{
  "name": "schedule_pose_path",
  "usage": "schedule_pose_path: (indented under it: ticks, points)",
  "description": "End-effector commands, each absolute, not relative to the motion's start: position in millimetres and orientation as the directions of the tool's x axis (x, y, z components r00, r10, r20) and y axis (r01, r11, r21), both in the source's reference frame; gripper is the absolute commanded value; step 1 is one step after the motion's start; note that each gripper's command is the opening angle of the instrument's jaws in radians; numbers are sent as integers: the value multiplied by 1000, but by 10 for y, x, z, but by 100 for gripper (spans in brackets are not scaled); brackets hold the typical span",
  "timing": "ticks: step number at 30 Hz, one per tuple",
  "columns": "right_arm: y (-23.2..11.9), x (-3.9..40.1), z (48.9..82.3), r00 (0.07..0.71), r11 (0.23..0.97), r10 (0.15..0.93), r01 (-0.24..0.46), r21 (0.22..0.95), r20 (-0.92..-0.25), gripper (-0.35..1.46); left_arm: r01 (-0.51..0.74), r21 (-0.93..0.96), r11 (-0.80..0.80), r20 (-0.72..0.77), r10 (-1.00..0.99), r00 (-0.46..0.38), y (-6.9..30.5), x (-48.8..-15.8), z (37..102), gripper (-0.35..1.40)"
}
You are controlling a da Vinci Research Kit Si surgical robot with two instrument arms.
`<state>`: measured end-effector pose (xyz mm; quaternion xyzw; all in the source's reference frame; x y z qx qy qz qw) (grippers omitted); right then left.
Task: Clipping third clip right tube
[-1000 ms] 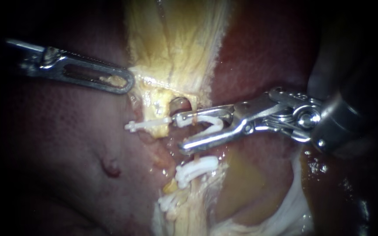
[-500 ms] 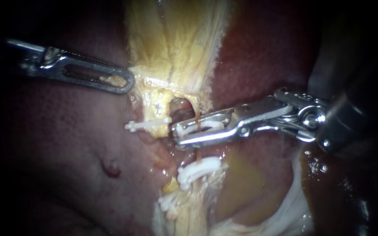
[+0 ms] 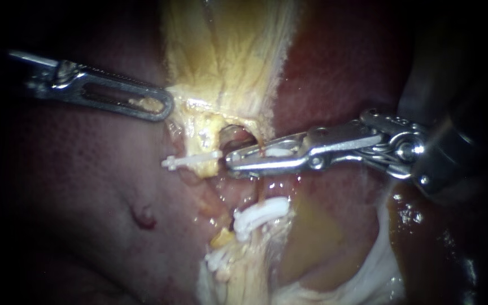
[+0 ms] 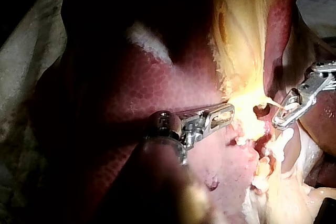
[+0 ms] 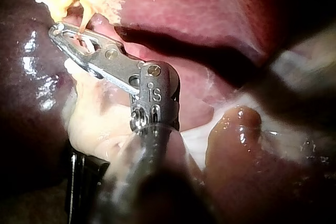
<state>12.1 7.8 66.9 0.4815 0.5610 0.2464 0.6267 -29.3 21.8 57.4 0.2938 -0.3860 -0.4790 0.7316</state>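
Squeezing the clip (image 3: 278,152) round the right tube (image 3: 260,146), just below the gallbladder (image 3: 227,56): the claw of my right instrument (image 3: 230,161) is pressed nearly closed on that clip from both sides. My left instrument (image 3: 162,105) sits at the gallbladder's edge, probably to stretch the tube straight.

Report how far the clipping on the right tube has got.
Done: a lower clip already sits on the right tube. In hand: the right instrument has its jaws shut on an upper clip around that tube. Left: open the jaws, draw the instrument back, and check that the upper clip holds.
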Motion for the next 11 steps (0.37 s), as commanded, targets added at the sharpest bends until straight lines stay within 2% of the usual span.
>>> schedule_pose_path:
  ticks: [1,11]
  points:
    - [78,121,670,250,416,848,230,880,-467,-35,474,800,368,283,-928,243,218,-292,574,-35]
    - [78,120,671,253,415,847,236,879,-468,-35,474,800,368,283,-928,243,217,-292,574,-35]
